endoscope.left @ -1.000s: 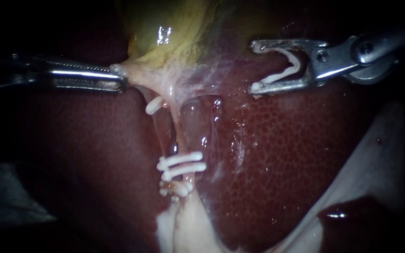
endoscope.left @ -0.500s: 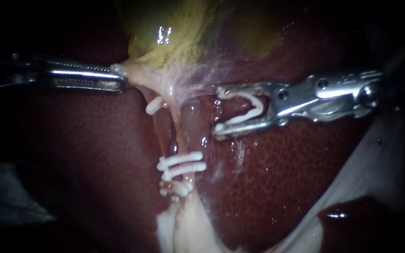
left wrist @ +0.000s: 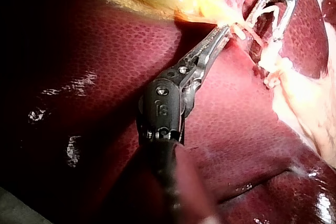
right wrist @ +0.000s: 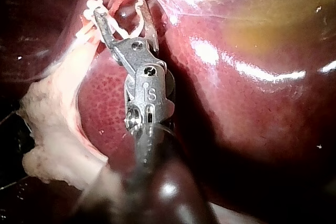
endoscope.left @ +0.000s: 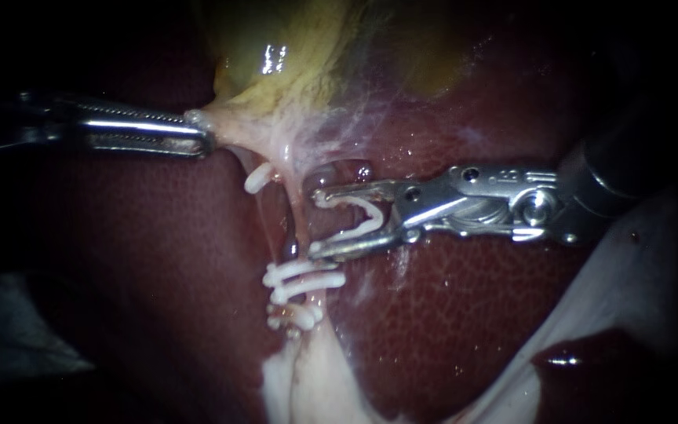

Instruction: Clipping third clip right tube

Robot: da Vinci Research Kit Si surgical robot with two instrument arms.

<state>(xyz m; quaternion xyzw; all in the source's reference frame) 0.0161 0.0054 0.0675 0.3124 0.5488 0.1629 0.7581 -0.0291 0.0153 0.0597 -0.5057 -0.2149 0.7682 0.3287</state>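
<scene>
Nearest, a pale stump of tissue rises across the liver, between its dark lobes. A short clip crosses the stump, and just beyond it a pair of white clips lie side by side across the right tube.

Right past that pair, the right instrument reaches in along the liver's surface. Its jaws stand wide apart, each bearing on one leg of the open clip seated between them. Their tips are at the right tube, one to each side of the stretch above the pair. Whether the tube lies fully inside the open clip cannot be told. The right wrist view shows the same spread jaws, with the white clip in their throat, at the strands.

Farther on and off to the side, a single clip sits on a thinner strand. Beyond it the left instrument has its jaws clamped together on the pale, tapered end of the gallbladder, and tissue fans taut from that grip down towards the tubes. The yellow-green body of the gallbladder lies farthest, against the liver.
</scene>
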